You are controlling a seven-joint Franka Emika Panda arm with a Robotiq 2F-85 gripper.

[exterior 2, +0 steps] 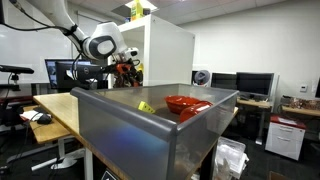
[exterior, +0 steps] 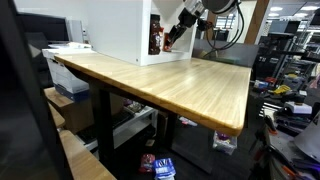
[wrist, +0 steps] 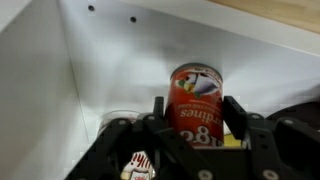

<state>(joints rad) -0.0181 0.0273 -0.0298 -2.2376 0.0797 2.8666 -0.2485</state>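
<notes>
While your gripper point(wrist: 195, 106) reaches into the white cabinet point(wrist: 60, 80) that stands on the wooden table point(exterior: 180, 85), a red can point(wrist: 196, 90) stands upright between its fingers point(wrist: 158, 108), close to the cabinet's open edge. You have the jaws flanking the can's sides, but I cannot tell whether they actually press on it.

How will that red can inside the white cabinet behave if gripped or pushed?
The red can looks like rigid metal, so it probably won't crush. Its glossy label may slip. The round wall likely rolls if tipped; it sits between the fingers of the gripper.
</notes>
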